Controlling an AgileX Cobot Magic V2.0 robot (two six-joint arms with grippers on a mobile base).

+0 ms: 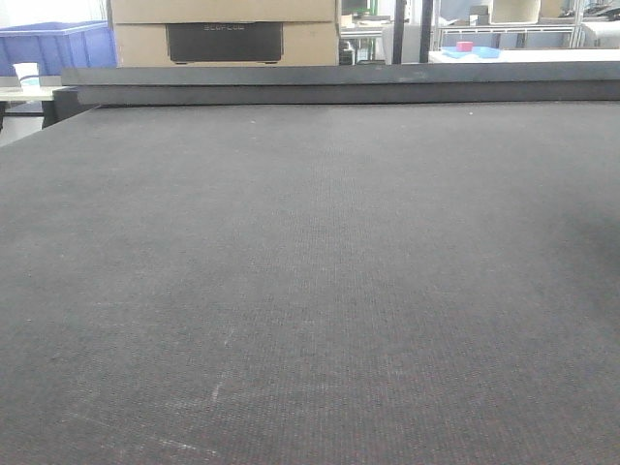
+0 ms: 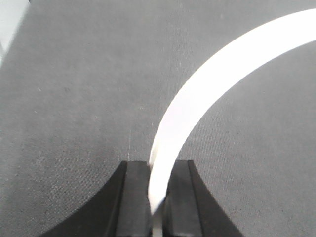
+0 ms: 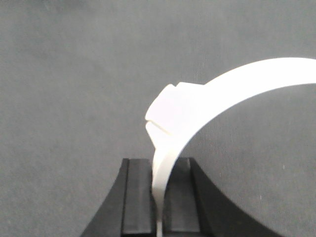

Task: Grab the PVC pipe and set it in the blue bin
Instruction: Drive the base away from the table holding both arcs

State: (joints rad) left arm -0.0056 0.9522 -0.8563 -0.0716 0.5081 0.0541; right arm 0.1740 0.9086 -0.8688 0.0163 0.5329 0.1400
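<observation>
A white curved wall, which I take for the PVC pipe, arcs up and to the right from my left gripper; the black fingers are shut on its lower end above the grey mat. My right gripper is likewise shut on a white curved band of PVC pipe, which has a notched block near the fingers. I cannot tell whether both hold one piece. The blue bin stands far back at the left, beyond the table. Neither the pipe nor either gripper shows in the front view.
The dark grey mat of the table fills the front view. A black rail runs along its far edge. Behind it are a cardboard box and a white cup. The table's edge shows in the left wrist view's top-left corner.
</observation>
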